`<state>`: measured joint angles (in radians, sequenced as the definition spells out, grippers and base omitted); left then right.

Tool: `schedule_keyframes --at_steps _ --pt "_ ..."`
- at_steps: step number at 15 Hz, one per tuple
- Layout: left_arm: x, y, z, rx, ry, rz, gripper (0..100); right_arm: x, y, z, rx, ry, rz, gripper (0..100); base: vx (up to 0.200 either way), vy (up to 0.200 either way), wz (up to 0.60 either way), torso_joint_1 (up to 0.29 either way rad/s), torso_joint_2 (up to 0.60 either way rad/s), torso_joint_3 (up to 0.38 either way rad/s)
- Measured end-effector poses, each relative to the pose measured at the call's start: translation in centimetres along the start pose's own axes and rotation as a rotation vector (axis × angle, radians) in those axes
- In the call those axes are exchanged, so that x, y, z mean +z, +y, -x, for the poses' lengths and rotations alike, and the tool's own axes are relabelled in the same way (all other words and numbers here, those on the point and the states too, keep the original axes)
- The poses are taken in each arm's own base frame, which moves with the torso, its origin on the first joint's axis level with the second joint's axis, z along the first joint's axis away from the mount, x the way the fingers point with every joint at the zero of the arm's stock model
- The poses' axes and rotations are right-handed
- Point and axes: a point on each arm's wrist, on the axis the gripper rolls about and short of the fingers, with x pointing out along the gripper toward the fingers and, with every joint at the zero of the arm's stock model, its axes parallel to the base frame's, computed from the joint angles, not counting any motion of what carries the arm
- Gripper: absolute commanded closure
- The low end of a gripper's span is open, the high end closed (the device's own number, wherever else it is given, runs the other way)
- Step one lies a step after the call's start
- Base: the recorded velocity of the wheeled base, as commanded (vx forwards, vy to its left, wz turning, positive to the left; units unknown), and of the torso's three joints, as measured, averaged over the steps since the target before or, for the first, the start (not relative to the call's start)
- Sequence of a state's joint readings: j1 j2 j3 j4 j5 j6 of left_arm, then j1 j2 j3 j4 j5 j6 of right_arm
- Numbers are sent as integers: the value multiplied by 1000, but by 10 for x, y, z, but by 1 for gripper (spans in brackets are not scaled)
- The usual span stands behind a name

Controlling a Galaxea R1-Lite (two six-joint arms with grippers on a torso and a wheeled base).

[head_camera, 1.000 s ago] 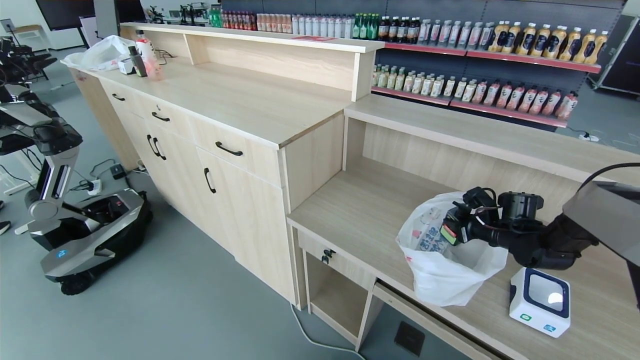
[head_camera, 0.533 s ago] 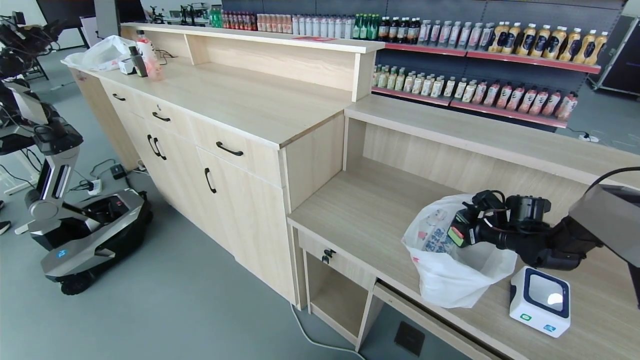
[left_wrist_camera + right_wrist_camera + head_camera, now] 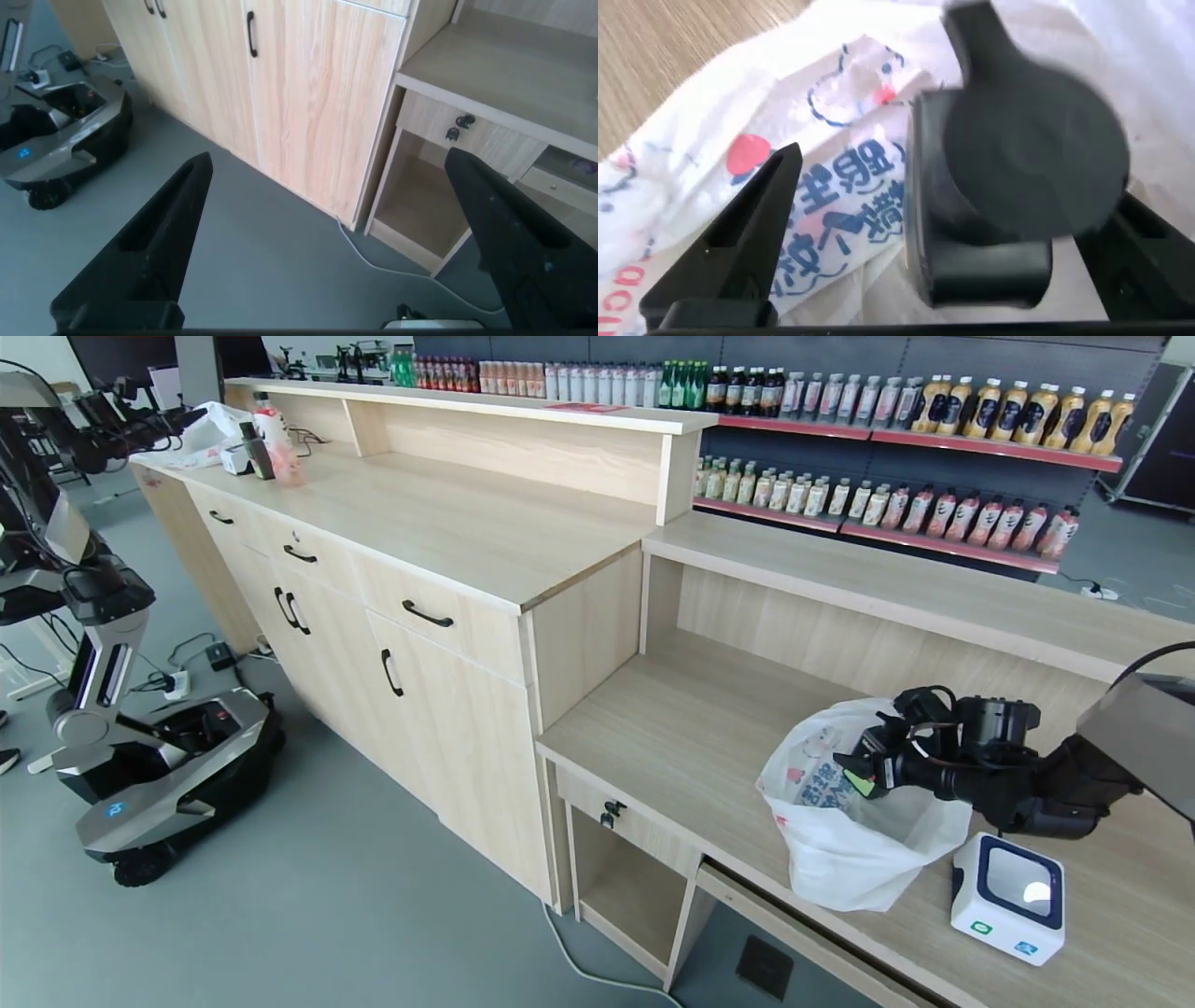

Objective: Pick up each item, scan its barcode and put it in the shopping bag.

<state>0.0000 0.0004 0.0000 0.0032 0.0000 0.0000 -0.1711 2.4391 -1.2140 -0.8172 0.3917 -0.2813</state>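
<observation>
The white shopping bag (image 3: 854, 840) stands open on the low wooden counter (image 3: 681, 728), printed side showing (image 3: 831, 205). My right gripper (image 3: 865, 768) hangs over the bag's mouth, fingers spread open. Between the fingers (image 3: 738, 252) is a dark round-capped item (image 3: 1018, 187), blurred and apart from one finger; a green sliver of it (image 3: 864, 785) peeks out below the gripper. Beside the bag sits the white barcode scanner (image 3: 1008, 896) with a dark window. My left gripper (image 3: 322, 243) is open with nothing in it, over the grey floor in front of the cabinets.
A taller counter (image 3: 420, 513) with drawers runs to the left; a bag, bottle and small items sit at its far end (image 3: 252, 443). Drink shelves (image 3: 887, 420) line the back. Another robot (image 3: 140, 756) stands on the floor at left.
My right gripper has shifted slightly right and lower over the bag. The item's red-and-green label, visible earlier, is now mostly hidden. The other robot's arm at far left moved toward the tall counter.
</observation>
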Motion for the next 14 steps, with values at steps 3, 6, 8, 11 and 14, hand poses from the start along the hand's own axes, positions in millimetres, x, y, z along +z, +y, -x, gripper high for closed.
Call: schedule_keyframes --at_steps 3,6,8,11,14 --pt "0 0 0 0 0 0 0 41 7 35 -7 -62 5 0 0 0 0 0 0 0" --pt "0 0 0 0 0 0 0 69 15 90 -33 -83 9 0 0 0 0 0 0 0" --pt "0 0 0 0 0 0 0 78 21 142 -77 -81 26 0 0 0 -600 7 0 5" --pt "0 0 0 -1 0 0 0 74 11 236 -252 -11 101 0 0 0 -600 2 4 1" --pt "0 0 0 0 0 0 0 60 -7 302 -515 75 161 0 0 0 -600 1 2 5"
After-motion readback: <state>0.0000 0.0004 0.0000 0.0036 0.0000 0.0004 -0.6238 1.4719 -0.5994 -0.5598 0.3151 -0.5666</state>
